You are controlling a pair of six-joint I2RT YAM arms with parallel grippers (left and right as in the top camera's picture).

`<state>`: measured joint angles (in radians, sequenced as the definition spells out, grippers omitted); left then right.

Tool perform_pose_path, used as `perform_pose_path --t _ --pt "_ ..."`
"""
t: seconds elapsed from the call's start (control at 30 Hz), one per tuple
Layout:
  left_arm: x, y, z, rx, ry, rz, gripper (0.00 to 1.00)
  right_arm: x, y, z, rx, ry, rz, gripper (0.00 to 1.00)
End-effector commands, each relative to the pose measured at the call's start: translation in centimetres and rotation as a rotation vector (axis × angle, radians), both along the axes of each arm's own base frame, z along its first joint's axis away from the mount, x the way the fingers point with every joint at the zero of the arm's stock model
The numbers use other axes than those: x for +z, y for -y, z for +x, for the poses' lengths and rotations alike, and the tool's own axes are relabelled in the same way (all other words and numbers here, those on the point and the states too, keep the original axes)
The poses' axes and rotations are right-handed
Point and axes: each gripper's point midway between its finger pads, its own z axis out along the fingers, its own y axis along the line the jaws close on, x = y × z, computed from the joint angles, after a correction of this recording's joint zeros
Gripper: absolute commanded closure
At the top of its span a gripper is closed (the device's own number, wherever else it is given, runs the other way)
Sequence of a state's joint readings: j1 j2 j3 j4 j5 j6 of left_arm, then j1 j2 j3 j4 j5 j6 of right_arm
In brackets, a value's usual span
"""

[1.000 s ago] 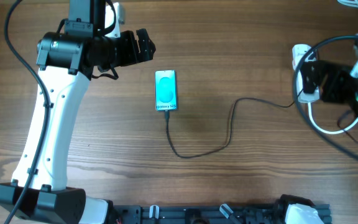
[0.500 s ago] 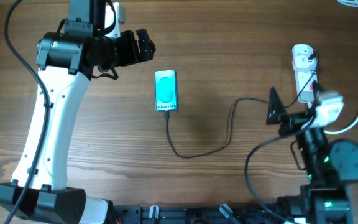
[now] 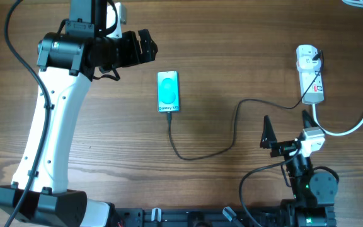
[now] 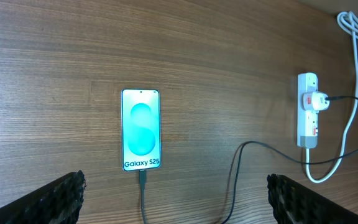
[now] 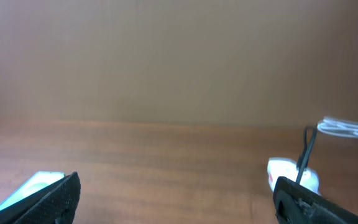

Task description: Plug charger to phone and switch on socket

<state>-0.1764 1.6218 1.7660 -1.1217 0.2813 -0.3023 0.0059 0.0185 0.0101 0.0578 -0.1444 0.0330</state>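
The phone (image 3: 168,92) lies face up mid-table with its cyan screen lit; it also shows in the left wrist view (image 4: 142,129). The black charger cable (image 3: 234,129) is plugged into the phone's bottom edge (image 4: 142,178) and loops right to a plug on the white socket strip (image 3: 310,75), which also shows in the left wrist view (image 4: 307,112). My left gripper (image 3: 151,46) is open and empty, up and to the left of the phone. My right gripper (image 3: 287,124) is open and empty, in front of the socket and apart from it.
A thick white power cord (image 3: 358,120) runs from the socket's near end out to the top right corner. In the right wrist view the socket (image 5: 291,174) is low right, the phone (image 5: 39,182) low left, and a plain wall stands behind the table.
My right arm has drawn back from the socket toward the table's front edge, uncovering the strip. The left arm, phone and cable have not moved.
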Motion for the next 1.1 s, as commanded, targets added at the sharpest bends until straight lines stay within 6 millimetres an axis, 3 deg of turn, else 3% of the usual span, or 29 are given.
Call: perform_pose_path --t 0.0,0.07,0.53,0.73,0.93,1.07 --pt "0.4 -0.3 -0.2 0.007 0.013 0.0 0.0 -1.1 0.1 0.0 -0.007 -0.052 0.093 0.0" --pt "0.4 -0.3 -0.2 0.007 0.013 0.0 0.0 -1.1 0.1 0.0 -0.002 -0.066 0.179 0.0" --pt "0.4 -0.3 -0.2 0.003 0.015 0.003 0.0 -1.1 0.1 0.0 -0.001 -0.067 0.182 0.0" --pt "0.2 -1.6 0.1 0.02 0.037 0.088 0.0 -1.1 0.1 0.0 -0.001 -0.067 0.182 0.0" --pt "4.6 -2.2 -0.6 -0.026 0.248 0.136 0.0 -1.1 0.1 0.0 -0.001 -0.066 0.181 0.0" --pt "5.3 -2.5 -2.1 -0.018 0.359 0.118 0.0 -1.1 0.1 0.0 -0.001 -0.067 0.182 0.01"
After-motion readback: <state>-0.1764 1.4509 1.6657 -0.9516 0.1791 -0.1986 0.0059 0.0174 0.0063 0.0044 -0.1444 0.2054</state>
